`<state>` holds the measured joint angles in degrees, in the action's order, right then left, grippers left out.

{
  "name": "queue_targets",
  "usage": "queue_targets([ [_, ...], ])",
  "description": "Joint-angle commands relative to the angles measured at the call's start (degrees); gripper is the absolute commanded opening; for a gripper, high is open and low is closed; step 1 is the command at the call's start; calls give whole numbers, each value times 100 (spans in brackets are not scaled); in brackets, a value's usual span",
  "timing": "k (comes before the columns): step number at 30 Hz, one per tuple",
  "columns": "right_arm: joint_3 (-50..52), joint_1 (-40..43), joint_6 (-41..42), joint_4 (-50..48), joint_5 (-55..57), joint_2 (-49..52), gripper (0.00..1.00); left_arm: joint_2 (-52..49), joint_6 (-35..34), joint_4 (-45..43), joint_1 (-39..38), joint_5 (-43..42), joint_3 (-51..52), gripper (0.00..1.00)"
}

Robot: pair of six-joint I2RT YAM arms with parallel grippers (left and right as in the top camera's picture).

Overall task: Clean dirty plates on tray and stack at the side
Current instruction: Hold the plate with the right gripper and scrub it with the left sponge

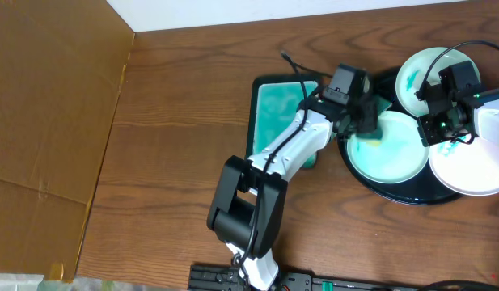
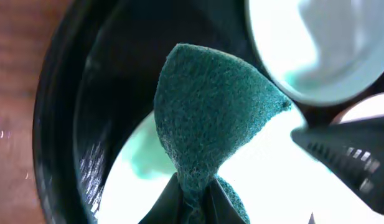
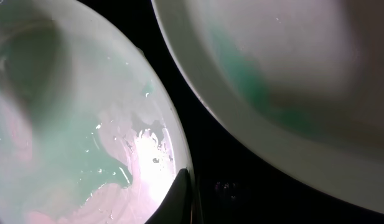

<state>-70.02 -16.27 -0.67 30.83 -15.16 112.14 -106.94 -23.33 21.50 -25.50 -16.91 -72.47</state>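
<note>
Left tool [image 2: 193,198] is pinching the sponge [image 2: 210,118] directly over the centre-right mint plate [image 1: 391,152]; right tool [image 3: 182,196] is gripping its rim

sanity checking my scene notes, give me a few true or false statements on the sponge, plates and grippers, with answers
1. The left gripper is pinching a teal sponge. True.
2. The three plates are stacked in one pile. False: they are spread across the black tray.
3. The right gripper is wide open. False: it is shut on a plate's rim.
4. Two plates are mint and one is white. True.
</note>
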Motion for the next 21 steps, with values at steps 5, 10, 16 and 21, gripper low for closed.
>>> queue_targets([
  [5,-33,9,-76,-111,138,114,1,-55,866,-15,13,-905,444,7],
  [10,-33,9,-63,-125,138,114,1,-55,378,-1290,-48,-901,1257,7],
  [16,-33,9,-63,-118,138,114,1,-57,-59,-1746,-55,756,1851,7],
  [21,-33,9,-63,-101,138,114,1,-39,-50,-1445,-55,2308,1899,7],
])
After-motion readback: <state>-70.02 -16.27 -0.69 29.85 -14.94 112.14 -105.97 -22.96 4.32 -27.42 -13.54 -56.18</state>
